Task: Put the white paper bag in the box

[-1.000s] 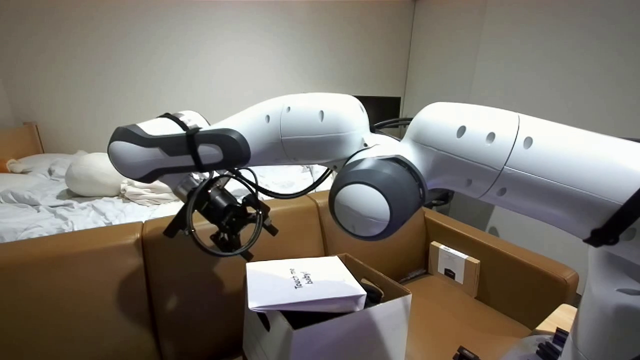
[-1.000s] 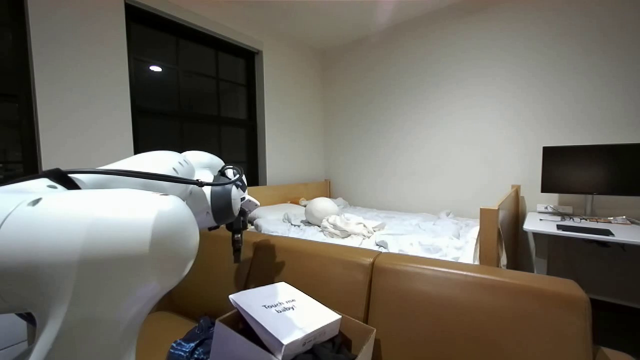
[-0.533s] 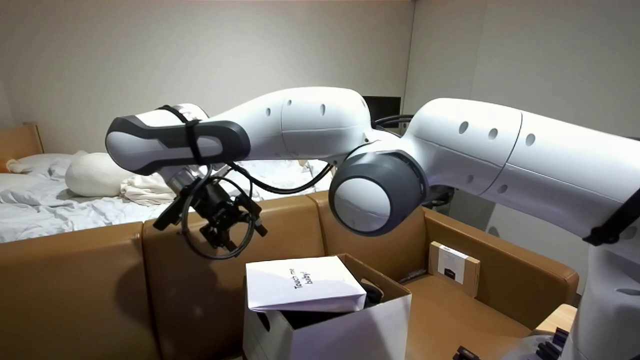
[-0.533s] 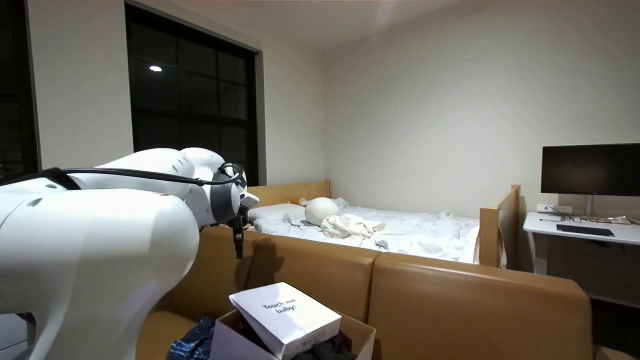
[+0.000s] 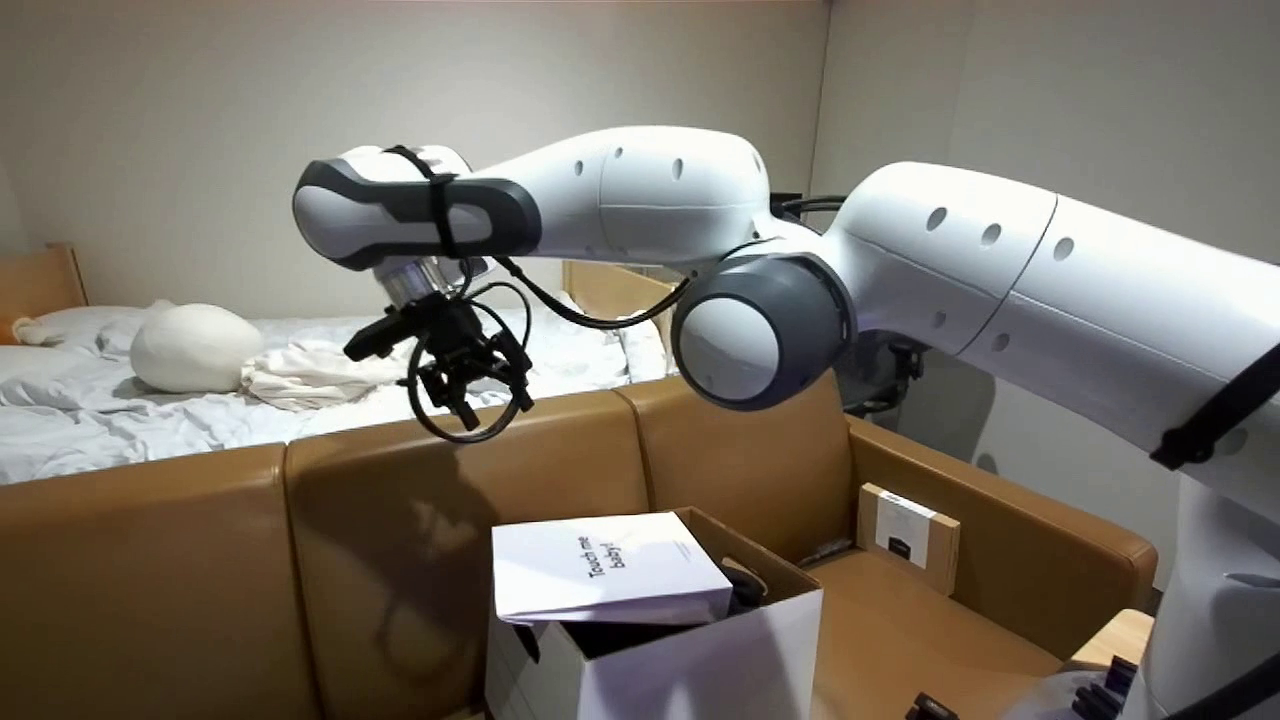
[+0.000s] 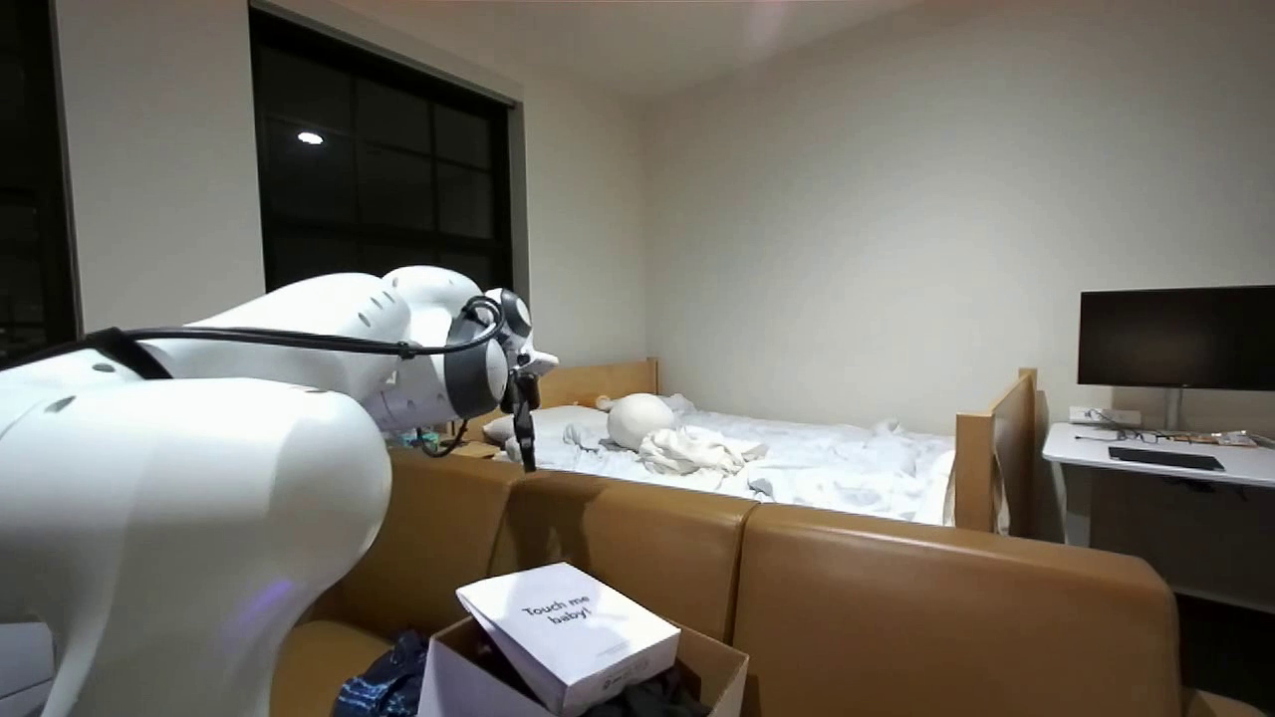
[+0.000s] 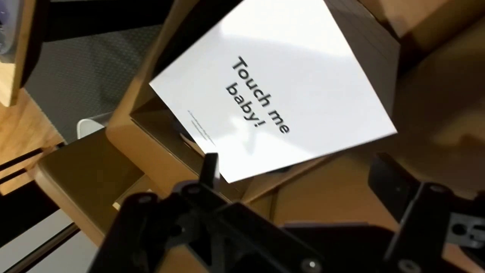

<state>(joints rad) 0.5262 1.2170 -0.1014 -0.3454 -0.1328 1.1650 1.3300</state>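
A flat, rectangular white paper bag (image 7: 291,77), printed "Touch me baby!" in bold black with finer lines too small to read, lies tilted over the mouth of a roughly cubic white cardboard box (image 5: 700,665), dark fabric (image 6: 649,694) showing inside. The black mechanical claw (image 7: 299,176), its fingers spread well apart, hangs higher than the box and clear of it. Behind the box stretches a tan leather-look sofa (image 5: 570,460); well apart from the box, a slim brown cardboard package (image 5: 938,552) bears a white label (image 5: 902,520) with an illegible black mark, while blue patterned cloth (image 6: 383,682) lies just beside the box
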